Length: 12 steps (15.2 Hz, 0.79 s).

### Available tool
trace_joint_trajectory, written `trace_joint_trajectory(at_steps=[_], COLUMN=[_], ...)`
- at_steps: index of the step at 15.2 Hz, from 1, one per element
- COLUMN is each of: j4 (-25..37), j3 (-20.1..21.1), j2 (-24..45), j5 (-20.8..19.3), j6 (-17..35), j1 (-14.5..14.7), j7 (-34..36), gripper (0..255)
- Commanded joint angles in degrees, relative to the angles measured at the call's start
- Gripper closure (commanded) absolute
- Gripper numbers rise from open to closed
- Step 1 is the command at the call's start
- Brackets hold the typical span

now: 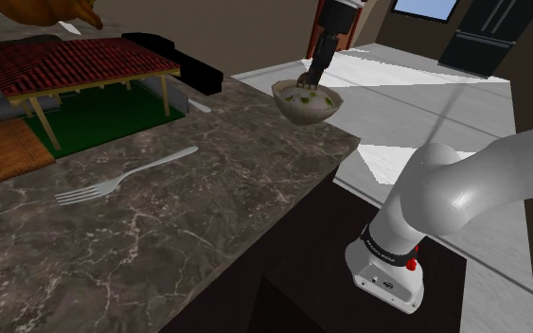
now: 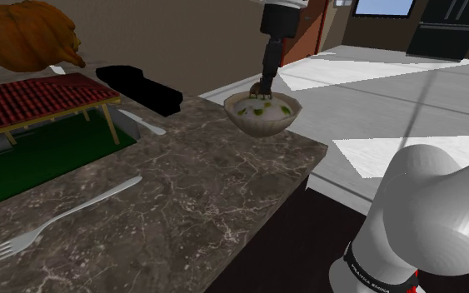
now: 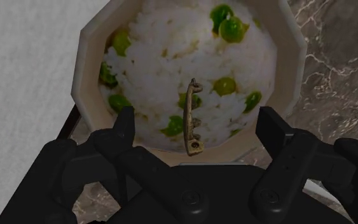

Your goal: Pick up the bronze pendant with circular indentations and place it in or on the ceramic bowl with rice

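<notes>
**Marble tabletop, bowl at its corner: pendant over the rice, jaws wide**

Dark veined stone makes up the tabletop [image 1: 207, 227], which slants across the shoulder view. At that view's far left stands a red-roofed model shelter [image 1: 65, 64] on a green base. A fork [image 1: 127, 177] lies flat on the stone just to its right, well apart from everything else. Further right, at the back, sits a plain black block [image 1: 184, 61]. Then comes the bowl [image 1: 304, 113], pale and faceted, set at the tabletop's far corner, where the stone gives way to pale floor [image 1: 425, 104]. The white arm [image 1: 463, 194] fills the lower right side, and the dark gripper reaches down over the bowl.

In the wrist view the jaws stand wide apart and hold nothing. Between them, touched by neither, is the bronze pendant [image 3: 191, 118], seen edge-on as a thin strip. It is over the rice [image 3: 171, 57] with its green peas [image 3: 231, 27], on the side of the mound nearest the jaws, and its lower end overlaps the bowl's rim. I cannot tell whether it rests on the rice or hangs free above it.

By my reading the placing is all but done, and the risks lie in the way out. So close to the rim, the pendant could slide off the mound and tip over the edge. A crooked withdrawal could catch the pendant or the rim. The bowl sits near the corner, so a nudge might push it off.
</notes>
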Motion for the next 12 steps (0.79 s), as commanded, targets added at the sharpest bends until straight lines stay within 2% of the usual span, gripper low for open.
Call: trace_joint_trajectory(at_steps=[1,4,12], j4=[2.2,8.5,8.5], j3=[-0.1,-0.3,-0.3], j2=[0.3,1.6,1.6], j5=[0.0,0.1,0.1], j6=[-1.8,-6.9,-6.9], j1=[0.0,0.2,0.2], j7=[0.0,-0.1,-0.1], gripper=[0,0,0])
